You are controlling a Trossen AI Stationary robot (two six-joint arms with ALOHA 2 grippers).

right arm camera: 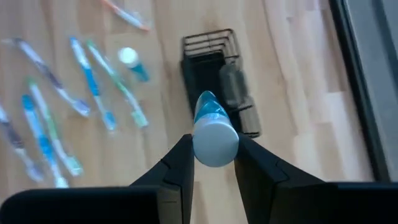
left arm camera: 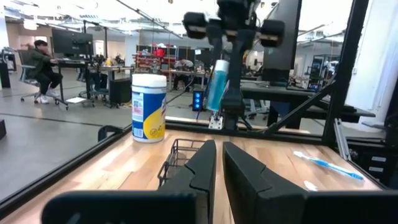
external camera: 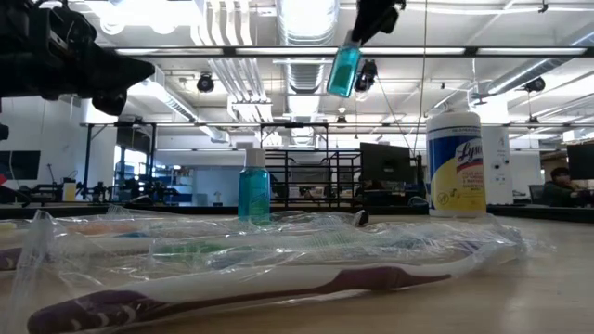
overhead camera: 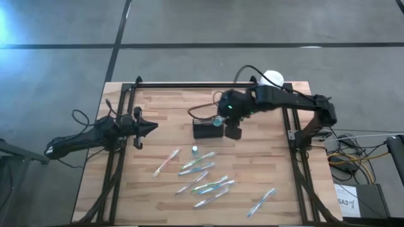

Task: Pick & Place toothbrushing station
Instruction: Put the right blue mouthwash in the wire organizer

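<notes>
The black mesh caddy (overhead camera: 205, 130) stands on the table at mid-centre; it also shows in the right wrist view (right arm camera: 214, 56) and the left wrist view (left arm camera: 180, 152). My right gripper (overhead camera: 221, 118) hangs high above it, shut on a small teal bottle (external camera: 344, 67) with a white cap. A second teal bottle (external camera: 252, 190) stands upright on the table near the caddy. My left gripper (overhead camera: 150, 128) waits shut and empty at the table's left, pointing toward the caddy. My right gripper pinches the teal bottle at its cap end (right arm camera: 216, 142) between its two fingers (right arm camera: 181, 163), which point down from above. The bottle hangs below the fingers, slightly tilted, base down, lifted clear above the caddy.
Several wrapped toothbrushes (overhead camera: 202, 176) lie scattered on the near half of the table, one apart at the near right (overhead camera: 262, 202). A white-lidded, yellow-labelled canister (external camera: 456, 164) stands at the far right corner. People sit at desks in the room beyond.
</notes>
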